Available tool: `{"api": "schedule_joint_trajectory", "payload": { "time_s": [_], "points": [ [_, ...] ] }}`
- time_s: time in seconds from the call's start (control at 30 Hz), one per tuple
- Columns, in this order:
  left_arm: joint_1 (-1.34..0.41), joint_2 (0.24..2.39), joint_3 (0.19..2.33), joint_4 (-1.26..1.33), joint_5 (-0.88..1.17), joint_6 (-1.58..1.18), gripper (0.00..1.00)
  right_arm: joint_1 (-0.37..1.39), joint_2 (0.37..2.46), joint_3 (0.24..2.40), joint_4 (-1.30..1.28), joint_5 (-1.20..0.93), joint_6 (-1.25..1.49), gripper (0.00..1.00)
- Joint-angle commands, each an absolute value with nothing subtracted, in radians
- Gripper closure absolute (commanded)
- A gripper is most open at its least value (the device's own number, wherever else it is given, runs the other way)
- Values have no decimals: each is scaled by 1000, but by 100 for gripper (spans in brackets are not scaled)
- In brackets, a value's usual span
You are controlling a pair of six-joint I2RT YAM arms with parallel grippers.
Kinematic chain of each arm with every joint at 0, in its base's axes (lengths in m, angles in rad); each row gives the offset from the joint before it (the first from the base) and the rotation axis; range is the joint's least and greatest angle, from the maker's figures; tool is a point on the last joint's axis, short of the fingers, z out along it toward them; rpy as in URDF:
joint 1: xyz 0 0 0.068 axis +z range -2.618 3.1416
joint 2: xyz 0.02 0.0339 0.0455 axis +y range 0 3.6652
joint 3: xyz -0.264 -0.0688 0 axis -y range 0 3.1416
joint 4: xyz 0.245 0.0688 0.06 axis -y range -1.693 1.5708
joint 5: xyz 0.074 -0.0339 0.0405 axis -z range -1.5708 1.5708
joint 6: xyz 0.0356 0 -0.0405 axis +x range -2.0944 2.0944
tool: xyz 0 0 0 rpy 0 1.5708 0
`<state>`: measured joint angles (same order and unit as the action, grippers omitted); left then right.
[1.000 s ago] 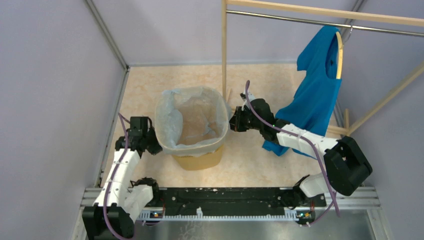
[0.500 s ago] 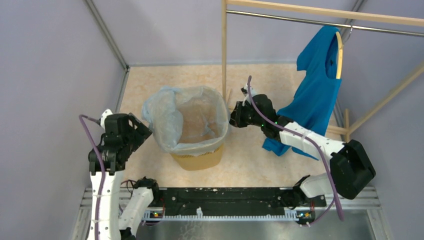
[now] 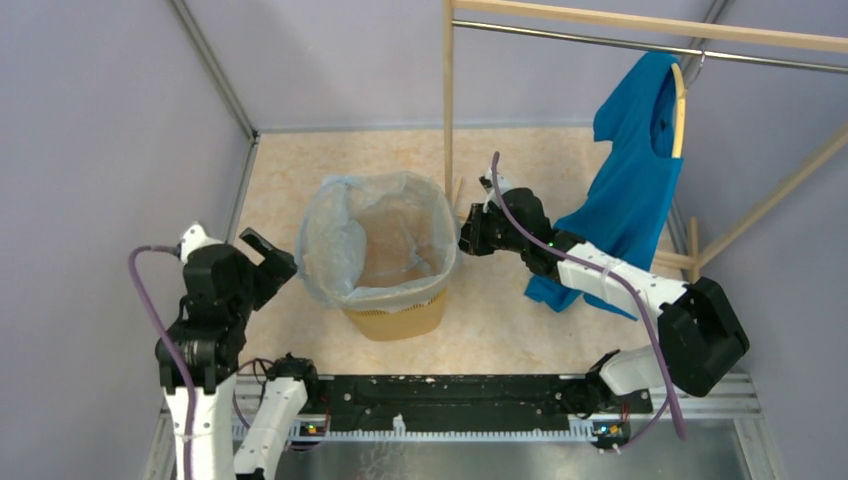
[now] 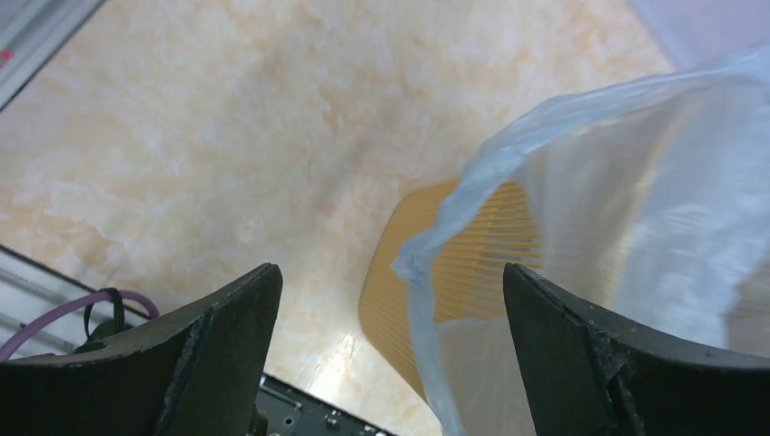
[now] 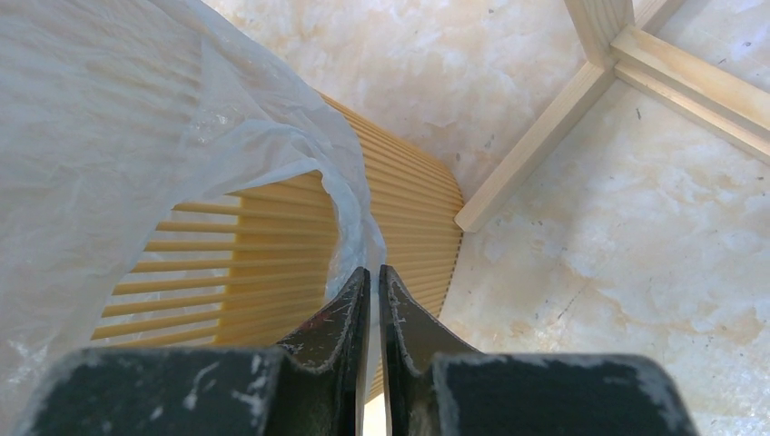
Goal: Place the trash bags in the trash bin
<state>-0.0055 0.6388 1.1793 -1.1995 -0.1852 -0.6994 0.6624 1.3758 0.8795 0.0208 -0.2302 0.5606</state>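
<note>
The yellow slatted trash bin (image 3: 395,322) stands on the floor with a pale blue translucent trash bag (image 3: 375,240) lining it, its edge draped over the rim. My left gripper (image 3: 268,258) hangs open just left of the bin, apart from the bag. In the left wrist view, the bag's loose edge (image 4: 636,182) and the bin wall (image 4: 472,272) lie beyond the wide-open left gripper (image 4: 389,270). My right gripper (image 3: 466,240) is at the bin's right rim. In the right wrist view the right gripper (image 5: 374,270) is shut on a thin fold of the bag (image 5: 109,118) outside the bin wall (image 5: 409,209).
A wooden rack post (image 3: 448,100) stands just behind the bin's right side, its foot (image 5: 545,145) on the floor near my right gripper. A blue shirt (image 3: 635,190) hangs on the rack above my right arm. Walls close in left and back.
My left gripper opened, let go of the bag's left edge and drew back to the left and up. The bag's left edge sagged outward. The right arm barely moved.
</note>
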Motion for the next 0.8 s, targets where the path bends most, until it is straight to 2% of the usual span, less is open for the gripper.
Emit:
{"api": "schedule_joint_trajectory", "payload": {
  "time_s": [0.0, 0.37, 0.47, 0.67, 0.77],
  "points": [
    [-7, 616, 1229, -1147, -198, -678, 2, 656, 1367, 928, 45, -244, 543, 92],
    [-6, 671, 1007, -942, -81, -663, 10, 656, 1373, 930, 58, -270, 552, 92],
    [-7, 679, 936, -904, -29, -675, 14, 655, 1374, 928, 62, -283, 555, 84],
    [-6, 724, 820, -834, -32, -704, 37, 656, 1378, 915, 93, -294, 573, 71],
    [-7, 764, 789, -816, -21, -707, 56, 655, 1396, 911, 120, -316, 590, 70]
  ]
}}
